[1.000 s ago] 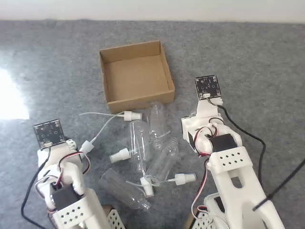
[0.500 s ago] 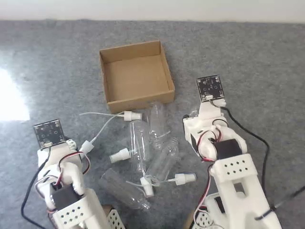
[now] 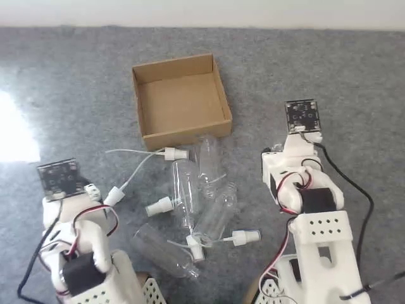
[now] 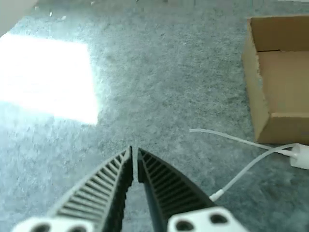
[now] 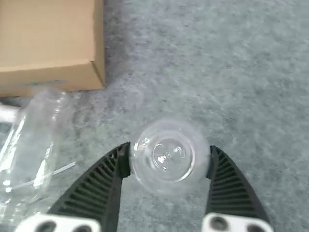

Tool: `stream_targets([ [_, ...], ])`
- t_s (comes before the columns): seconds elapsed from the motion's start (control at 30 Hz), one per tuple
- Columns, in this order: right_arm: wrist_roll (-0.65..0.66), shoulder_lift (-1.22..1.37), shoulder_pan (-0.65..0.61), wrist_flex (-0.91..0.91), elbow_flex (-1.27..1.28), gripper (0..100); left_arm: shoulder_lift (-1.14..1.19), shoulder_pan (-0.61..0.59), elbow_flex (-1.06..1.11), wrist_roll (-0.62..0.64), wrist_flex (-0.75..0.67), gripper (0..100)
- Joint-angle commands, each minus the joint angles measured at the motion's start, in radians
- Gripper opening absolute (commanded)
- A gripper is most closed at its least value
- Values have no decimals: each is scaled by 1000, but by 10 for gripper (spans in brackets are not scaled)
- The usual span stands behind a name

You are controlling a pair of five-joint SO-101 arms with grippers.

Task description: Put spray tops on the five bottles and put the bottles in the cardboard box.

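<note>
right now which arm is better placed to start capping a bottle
Right. The right gripper holds a clear bottle between its fingers, seen end-on. The left gripper is shut and empty over bare carpet, short of the nearest spray top.

Matt brown cardboard box [image 3: 186, 134], at twelve o'clock from the heaped bottles [image 3: 215, 215]. Clear, glossy, smooth plastic there and in the gripped bottle [image 5: 169, 155]. Smooth white plastic spray tops [image 3: 176, 153]. Matt black ribbed plastic fingers [image 5: 104, 188] on the right gripper [image 5: 169, 147]. Rough grey carpet-like table cover [image 3: 76, 82].
</note>
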Motion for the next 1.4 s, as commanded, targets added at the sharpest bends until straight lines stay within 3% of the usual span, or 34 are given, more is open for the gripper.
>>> stream_targets([
  [0.0, 15, -42, 45, -2, -44, 151, -6, 115, -91, -118, 6, 12],
  [0.27, 14, -42, 47, -10, -44, 151, -5, 232, -128, -221, 77, 13],
  [0.7, 8, -42, 193, -19, -80, 151, 8, 448, -257, -301, 164, 13],
  [1.2, -29, -38, 355, -61, -103, 151, 647, 827, -521, -295, 163, 13],
  [1.37, -29, -42, 377, -61, -110, 151, 796, 993, -521, -192, 120, 106],
])
